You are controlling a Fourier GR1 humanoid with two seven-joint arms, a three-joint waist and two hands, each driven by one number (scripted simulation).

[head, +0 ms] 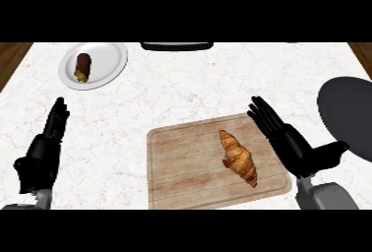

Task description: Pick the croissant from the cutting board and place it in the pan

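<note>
With the right hand [294,142] flat open, empty at the croissant's [239,157] three o'clock, a sideways reach risks shoving it across the cutting board [181,167] rather than lifting it toward the pan [349,115].

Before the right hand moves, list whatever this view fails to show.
Head view only:
- Pan: cut off by the right edge; no handle and only part of the inside visible.
- Dark object at the counter's far edge: cut by the top band, unidentifiable.
- Dark food on the plate: too small to identify.
- Both forearms: cut off below.
</note>
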